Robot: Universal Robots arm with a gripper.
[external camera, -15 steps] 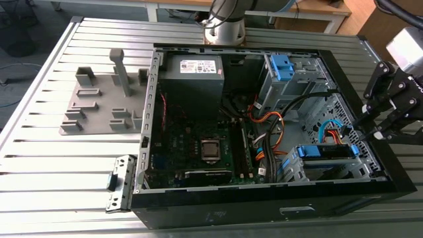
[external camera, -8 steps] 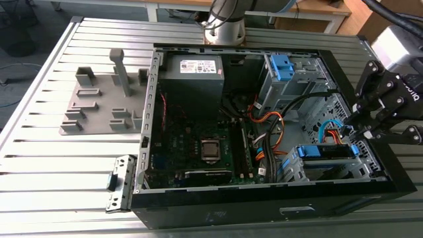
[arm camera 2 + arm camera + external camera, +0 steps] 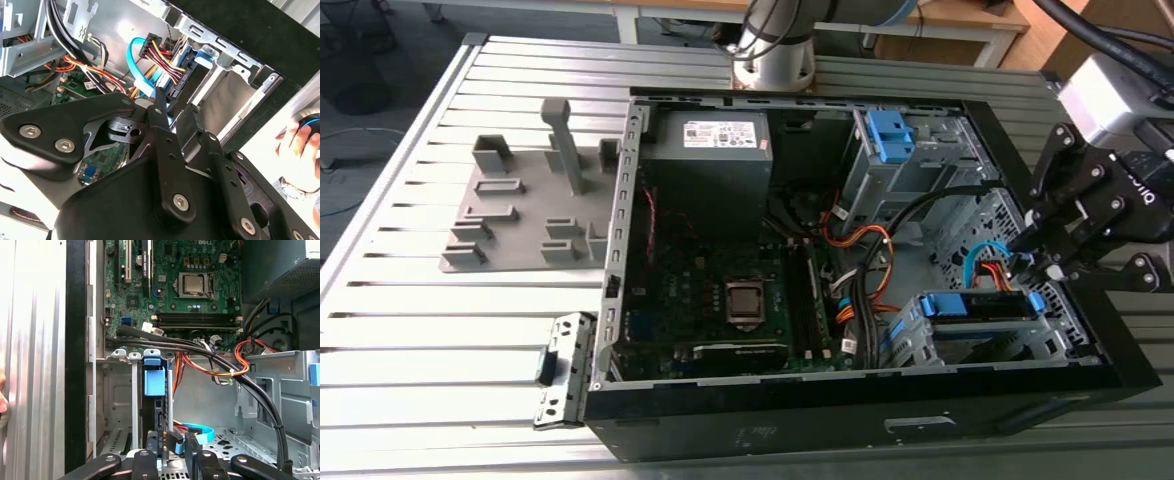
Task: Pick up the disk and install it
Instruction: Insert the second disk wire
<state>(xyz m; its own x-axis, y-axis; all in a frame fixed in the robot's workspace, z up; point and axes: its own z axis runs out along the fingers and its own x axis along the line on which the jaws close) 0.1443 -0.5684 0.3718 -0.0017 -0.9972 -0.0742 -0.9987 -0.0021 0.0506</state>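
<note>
For writing, there's not much. The grey power supply box (image 3: pixel 710 165) has a white sticker (image 3: pixel 724 132) covered in print. In the first wrist view the green motherboard (image 3: pixel 165 295) has small white lettering along its edge.

The disk (image 3: pixel 977 306) sits in the metal drive cage (image 3: pixel 1051 342), in the corner of the open computer case (image 3: pixel 854 420) on the exterior view's right. Its blue bracket (image 3: pixel 947 303) frames it. A light blue cable (image 3: pixel 971 266) and a bundle of red, yellow and black wires (image 3: pixel 1003 274) run to its back end. The gripper (image 3: pixel 1051 258) hangs just over that end. It's part open; honestly, I can't tell if it's pinching something.

The first wrist view looks down the cage. The disk (image 3: pixel 150 415) is edge-on between the rails, and thick black cables (image 3: pixel 200 347) cross between it and the motherboard. The gripper (image 3: pixel 175 442) is right at the plugs.

The second wrist view gets the plugs close up past the gripper (image 3: pixel 172 107). It also catches a person's hand (image 3: pixel 300 142) outside the case wall.

Everything rests on a slatted metal table (image 3: pixel 400 300). A grey plastic fixture (image 3: pixel 520 215) lies beside the case on the exterior view's left. The arm's base (image 3: pixel 774 45) stands at the far edge, with desk legs and grey floor behind it.
</note>
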